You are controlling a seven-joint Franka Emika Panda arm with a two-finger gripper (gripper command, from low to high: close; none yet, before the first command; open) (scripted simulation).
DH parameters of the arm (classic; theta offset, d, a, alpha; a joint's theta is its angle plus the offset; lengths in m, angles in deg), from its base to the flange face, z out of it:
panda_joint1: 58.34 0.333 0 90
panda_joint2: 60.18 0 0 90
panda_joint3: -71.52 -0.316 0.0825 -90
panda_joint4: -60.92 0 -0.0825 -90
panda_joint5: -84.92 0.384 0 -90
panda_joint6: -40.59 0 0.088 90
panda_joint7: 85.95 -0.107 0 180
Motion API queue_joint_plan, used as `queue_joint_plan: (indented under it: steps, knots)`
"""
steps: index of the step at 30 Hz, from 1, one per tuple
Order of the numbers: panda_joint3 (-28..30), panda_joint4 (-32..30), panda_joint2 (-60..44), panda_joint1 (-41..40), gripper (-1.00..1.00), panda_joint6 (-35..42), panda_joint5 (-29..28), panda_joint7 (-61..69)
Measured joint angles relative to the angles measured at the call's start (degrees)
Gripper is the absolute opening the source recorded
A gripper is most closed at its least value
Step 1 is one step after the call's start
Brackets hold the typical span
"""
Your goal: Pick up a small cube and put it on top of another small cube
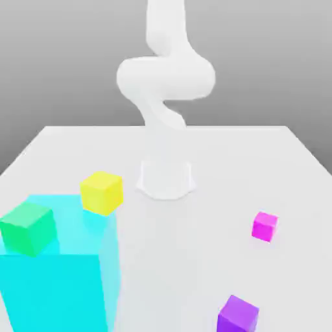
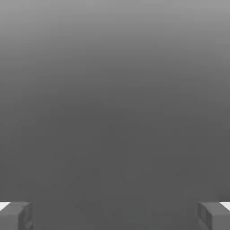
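A small magenta cube (image 1: 264, 226) rests on the white table (image 1: 279, 162) toward the exterior view's right. Nearer the front edge on that same side sits a small purple cube (image 1: 237, 315). In the hand view my gripper (image 2: 115, 215) is open, its grey fingertips (image 2: 15, 215) far apart with nothing between them, and plain grey background lies beyond them.
A big cyan block (image 1: 58, 285) fills the front of the exterior view's left, with a green cube (image 1: 27, 228) on top of it and a yellow cube (image 1: 102, 192) at its far corner. The arm's white base (image 1: 166, 178) stands mid-table, with the arm rising above it.
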Motion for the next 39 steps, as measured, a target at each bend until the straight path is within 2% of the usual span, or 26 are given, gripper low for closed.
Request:
queue_joint_plan:
  steps: [8, 18, 27, 32, 33, 39]
  knots:
    - [-6.87, -1.05, -16.81, -3.51, 0.00, -5.60, -1.54, -14.06]
    - [-12.45, -2.31, -37.73, -4.34, 0.00, -12.34, -6.94, -33.78]
    - [-11.88, -3.47, -56.30, 0.05, 0.00, -18.50, -9.28, -49.74]
    - [-8.31, -1.87, -66.64, 3.34, 0.00, -25.72, -12.69, -53.93]
    - [-7.78, -1.63, -67.82, 3.77, -1.00, -26.64, -13.16, -54.30]
    - [-7.53, -1.50, -68.41, 3.98, -1.00, -27.25, -13.41, -54.51]
